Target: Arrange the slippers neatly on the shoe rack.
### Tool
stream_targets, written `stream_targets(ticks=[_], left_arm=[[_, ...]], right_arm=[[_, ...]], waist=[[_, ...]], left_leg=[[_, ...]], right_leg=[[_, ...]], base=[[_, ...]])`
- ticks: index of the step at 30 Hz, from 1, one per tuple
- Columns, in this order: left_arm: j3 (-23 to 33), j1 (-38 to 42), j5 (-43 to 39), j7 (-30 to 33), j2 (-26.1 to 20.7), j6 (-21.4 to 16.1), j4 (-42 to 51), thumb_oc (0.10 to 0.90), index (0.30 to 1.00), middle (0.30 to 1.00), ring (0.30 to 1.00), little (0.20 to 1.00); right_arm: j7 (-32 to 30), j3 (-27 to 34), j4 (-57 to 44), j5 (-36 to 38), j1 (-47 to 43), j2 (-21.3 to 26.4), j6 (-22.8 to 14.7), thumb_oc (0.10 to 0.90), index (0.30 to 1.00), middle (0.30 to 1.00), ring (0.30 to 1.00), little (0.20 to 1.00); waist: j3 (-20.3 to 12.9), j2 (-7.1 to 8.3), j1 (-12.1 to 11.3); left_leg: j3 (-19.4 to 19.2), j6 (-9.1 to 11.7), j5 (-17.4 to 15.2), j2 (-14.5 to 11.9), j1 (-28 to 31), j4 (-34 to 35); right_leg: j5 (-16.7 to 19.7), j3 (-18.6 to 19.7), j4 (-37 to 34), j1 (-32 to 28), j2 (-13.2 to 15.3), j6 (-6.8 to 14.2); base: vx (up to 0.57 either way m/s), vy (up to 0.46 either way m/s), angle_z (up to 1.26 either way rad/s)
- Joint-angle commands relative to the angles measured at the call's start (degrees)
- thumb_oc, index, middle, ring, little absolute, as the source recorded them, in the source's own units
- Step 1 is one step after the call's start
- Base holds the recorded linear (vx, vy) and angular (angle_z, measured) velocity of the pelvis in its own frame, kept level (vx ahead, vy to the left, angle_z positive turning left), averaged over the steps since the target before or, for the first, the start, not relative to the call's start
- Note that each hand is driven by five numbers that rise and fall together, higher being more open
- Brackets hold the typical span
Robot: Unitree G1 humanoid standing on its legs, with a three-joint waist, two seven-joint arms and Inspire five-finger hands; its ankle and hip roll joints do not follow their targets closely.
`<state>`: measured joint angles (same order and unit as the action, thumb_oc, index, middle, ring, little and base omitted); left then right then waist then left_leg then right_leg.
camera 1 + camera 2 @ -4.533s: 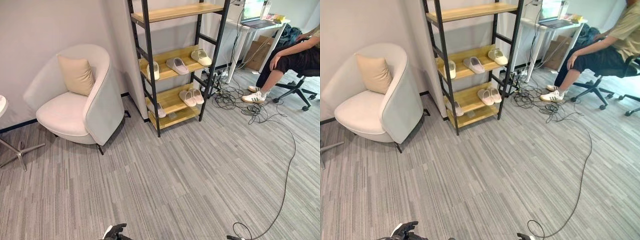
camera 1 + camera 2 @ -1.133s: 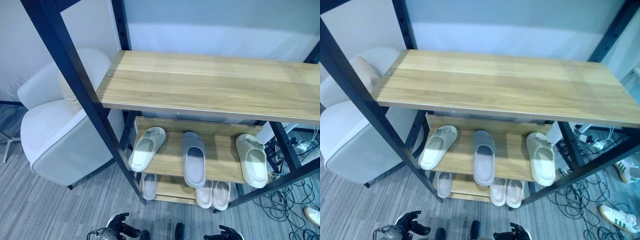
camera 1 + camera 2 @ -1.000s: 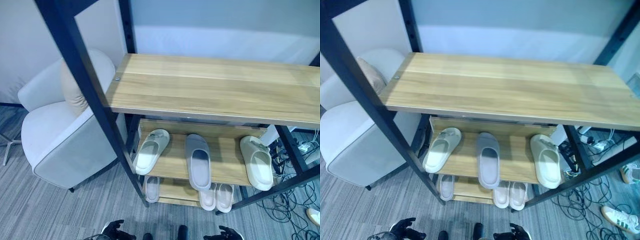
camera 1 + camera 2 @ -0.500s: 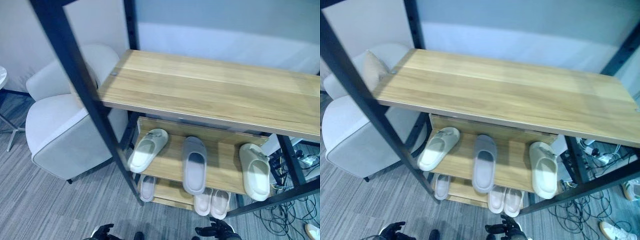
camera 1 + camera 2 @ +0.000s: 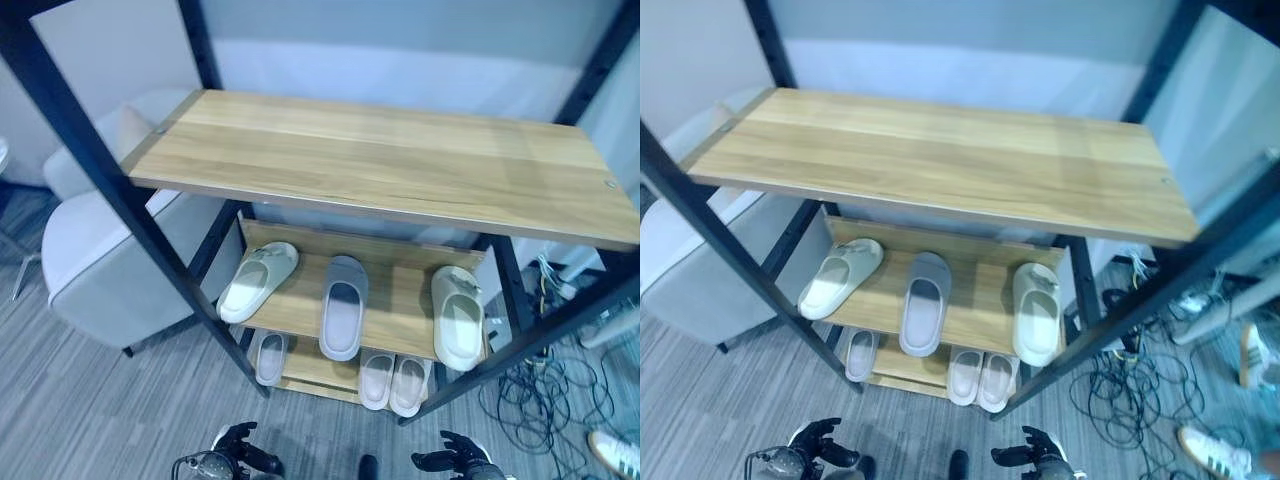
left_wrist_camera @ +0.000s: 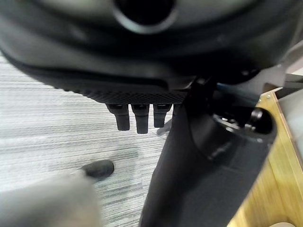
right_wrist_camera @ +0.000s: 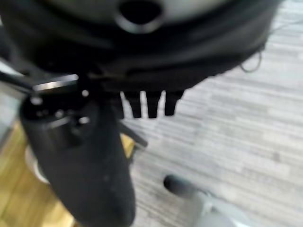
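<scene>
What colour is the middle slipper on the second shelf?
Grey slipper, darker than its cream neighbours; clearest in the left eye view.

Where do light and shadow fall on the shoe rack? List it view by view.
Left eye view: the pale wooden top shelf is evenly bright; the wooden middle shelf below it is shaded along its back edge. Right eye view: the grey slipper catches light at the shelf front, while the pale pair of slippers on the bottom shelf sits dimmer.

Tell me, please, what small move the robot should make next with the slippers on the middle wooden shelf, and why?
Probably reach the right hand up to the cream slipper at the rack's right side: it lies apart from the grey slipper, and both hands hang low holding nothing.
</scene>
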<state>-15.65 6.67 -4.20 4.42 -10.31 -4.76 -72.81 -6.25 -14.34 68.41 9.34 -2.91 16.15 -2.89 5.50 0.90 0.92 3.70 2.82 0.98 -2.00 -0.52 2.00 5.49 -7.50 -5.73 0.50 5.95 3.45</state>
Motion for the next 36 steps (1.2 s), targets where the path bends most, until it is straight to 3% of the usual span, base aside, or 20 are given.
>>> stream_targets(ticks=[1, 10, 15, 29, 36], left_arm=[[-0.55, 1.03, 1.68, 0.85, -1.08, -1.35, -1.4, 0.8, 0.9, 0.9, 0.9, 0.9], [1.27, -0.23, 1.8, 1.96, -1.78, -1.13, -1.46, 0.8, 0.9, 0.9, 0.9, 0.9], [2.67, -1.8, 2.13, 2.85, -1.42, -1.35, -0.91, 0.8, 0.9, 0.9, 0.9, 0.9], [2.47, -1.66, 1.68, 1.54, -1.1, -0.89, 0.07, 0.8, 0.9, 0.9, 0.9, 0.9], [1.99, -1.34, 2.84, 0.45, -1.15, -0.9, 0.14, 0.8, 0.9, 0.9, 0.9, 0.9]], right_arm=[[-0.17, -0.14, -4.89, -0.51, -3.84, -0.54, -3.3, 0.8, 0.9, 0.9, 0.9, 0.9], [-1.37, -2.39, -20.18, -5.77, -2.27, -0.16, -3.61, 0.8, 0.9, 0.9, 0.9, 0.9], [-0.06, -0.29, -40.78, -7.8, 5.2, 3.17, -4.62, 0.8, 0.9, 0.9, 0.9, 0.9], [7.39, -1.6, -49.56, 2.13, 10.28, 3.39, -3.05, 0.8, 0.9, 0.9, 0.9, 0.9], [12.7, -0.94, -64.75, 9.63, 12.78, 9.65, -3.57, 0.8, 0.9, 0.9, 0.9, 0.9]], waist=[[-0.86, 0.68, -2.07], [-0.58, 0.38, -2.02], [-0.46, 0.67, -0.84], [-1.25, 1.87, -0.79], [-2.37, 2.38, -0.43]], left_leg=[[1.19, -0.09, -2.34, 1.13, 1.22, 1.64], [-0.2, -1.04, -1.8, 2.31, 1.34, 3.0], [-1.65, -1.41, -2.26, 2.51, 1.89, 3.0], [-2.56, -1.32, -2.78, 1.95, 3.37, 3.0], [-2.59, -0.74, -3.1, 1.32, 4.22, 3.0]], right_leg=[[-5.79, 1.32, 4.11, 0.05, -1.52, 2.44], [-4.3, 2.75, 4.19, 1.57, -0.24, 3.94], [-4.08, 3.62, 5.06, 2.19, 0.14, 4.53], [-4.0, 3.75, 4.46, 0.68, 0.32, 4.54], [-4.39, 3.7, 3.44, -0.9, 0.14, 4.43]], base=[[0.0, 0.065, 0.04], [-0.05, 0.088, -0.06], [-0.03, 0.043, -0.17], [-0.01, 0.002, -0.08], [0.0, -0.003, 0.0]])
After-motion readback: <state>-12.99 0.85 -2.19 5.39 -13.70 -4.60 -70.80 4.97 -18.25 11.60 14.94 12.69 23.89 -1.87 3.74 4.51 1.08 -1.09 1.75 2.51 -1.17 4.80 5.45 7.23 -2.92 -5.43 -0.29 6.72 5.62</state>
